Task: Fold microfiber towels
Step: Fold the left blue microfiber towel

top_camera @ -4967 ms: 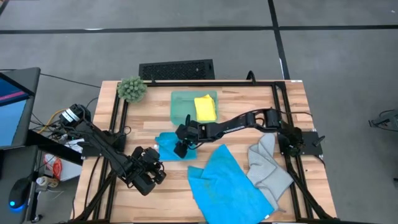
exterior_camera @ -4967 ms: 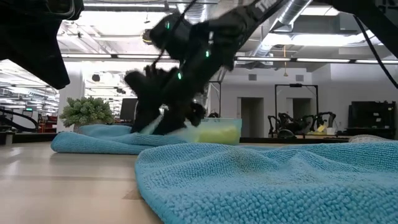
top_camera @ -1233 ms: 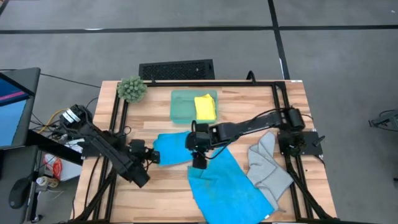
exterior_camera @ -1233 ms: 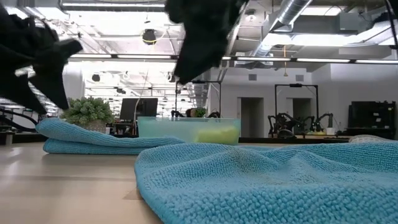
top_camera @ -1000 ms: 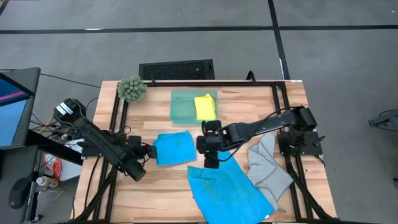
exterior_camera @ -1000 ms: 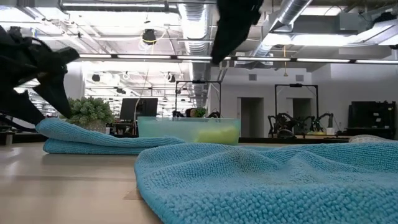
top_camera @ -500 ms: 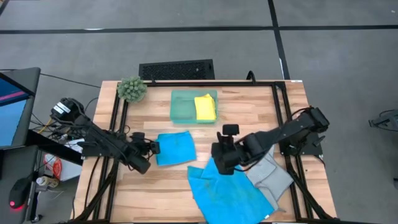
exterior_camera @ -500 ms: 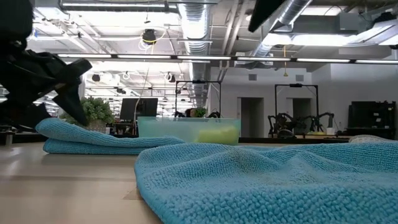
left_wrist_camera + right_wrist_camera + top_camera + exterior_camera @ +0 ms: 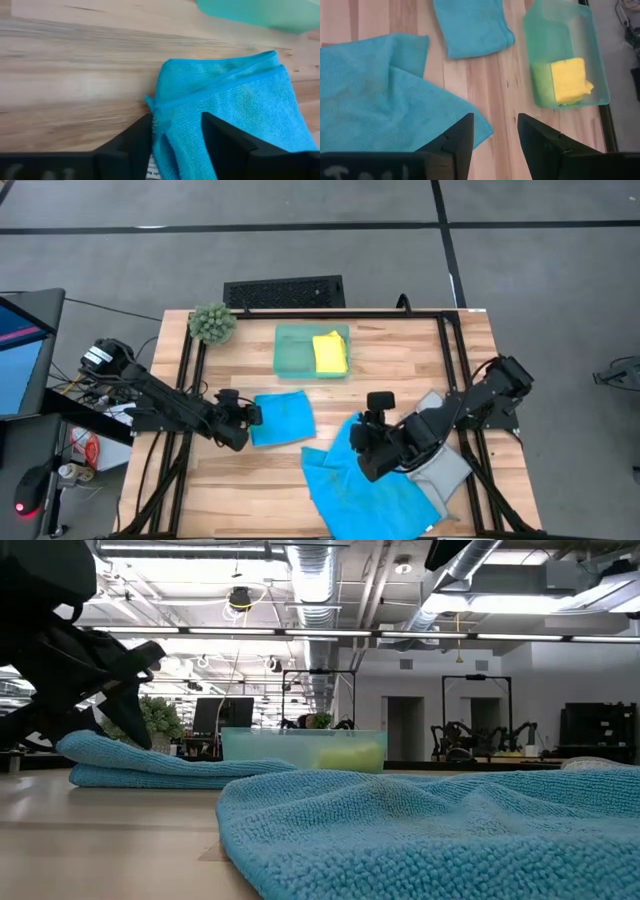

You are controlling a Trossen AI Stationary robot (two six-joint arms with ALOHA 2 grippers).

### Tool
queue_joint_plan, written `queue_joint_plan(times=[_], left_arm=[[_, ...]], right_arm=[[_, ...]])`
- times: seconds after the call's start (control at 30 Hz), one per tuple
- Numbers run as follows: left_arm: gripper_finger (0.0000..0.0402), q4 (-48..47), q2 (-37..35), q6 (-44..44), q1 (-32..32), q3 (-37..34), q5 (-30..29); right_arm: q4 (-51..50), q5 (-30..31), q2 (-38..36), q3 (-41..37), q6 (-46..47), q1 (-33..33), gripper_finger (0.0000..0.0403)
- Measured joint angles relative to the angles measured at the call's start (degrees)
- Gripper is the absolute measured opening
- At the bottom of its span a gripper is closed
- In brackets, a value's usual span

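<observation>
- The folded bright blue microfiber towel [image 9: 281,418] lies flat near the middle of the pale wooden counter [image 9: 250,490], a neat fuzzy rectangle with its long side running across the counter, left to right.
- The left pincer [image 9: 245,414] sits at that towel's left edge; in the left wrist view its two dark fingers [image 9: 137,142] straddle the towel's corner [image 9: 157,112] with the cloth between them, but I cannot tell whether they press it.
- An unfolded bright blue microfiber towel [image 9: 365,485] sprawls rumpled at the counter's front, one corner reaching up toward the folded one; bare wood separates them.
- The right pincer [image 9: 368,438] hangs above this loose towel's upper edge, fingers apart with nothing between them.
- A light grey microfiber towel [image 9: 440,455] lies crumpled just right of the loose blue one, partly under the right arm.
- A folded yellow microfiber towel [image 9: 330,352] rests inside the translucent teal-green rectangular tray [image 9: 292,352] toward the back, well clear of both arms.
- A small fuzzy green plant ball [image 9: 212,323] stands at the back left corner.
- Open wood remains along the front left.
</observation>
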Motion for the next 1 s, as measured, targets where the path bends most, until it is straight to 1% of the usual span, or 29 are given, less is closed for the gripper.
queue_joint_plan(times=[0.17, 0.43, 0.5, 0.6, 0.7, 0.9, 1.0], left_arm=[[0.0094, 0.3, 0.0, 0.6, 0.2, 0.0, 0.0], [0.0021, 2.5, 0.0, 2.9, 0.2, 0.0, 0.5], [0.0006, 4.6, 0.0, 3.8, 0.2, 0.0, 0.6], [0.0004, 7.3, 0.0, 6.0, 0.4, 0.8, 0.5], [0.0002, 8.2, 0.0, 9.9, 1.1, 3.5, 0.4], [0.0001, 7.9, 0.0, 20.1, 5.1, 8.6, 0.8], [0.0001, 8.3, 0.0, 26.7, 7.1, 11.4, 0.8]], right_arm=[[0.0, 0.3, 0.0, 0.0, 0.2, 1.0, 0.0166], [-1.9, 0.4, 0.0, 0.0, 2.0, 1.6, 0.0152], [-3.0, 0.5, 0.0, 0.0, 2.9, 1.8, 0.0149], [-3.7, 0.5, 0.0, 0.0, 3.5, 2.0, 0.0144], [-3.6, 1.0, 0.0, 0.0, 3.6, 2.1, 0.0139], [-3.4, 1.7, 0.0, 0.0, 3.7, 2.2, 0.0132], [-3.4, 1.7, 0.1, 0.0, 3.8, 2.2, 0.0132]])
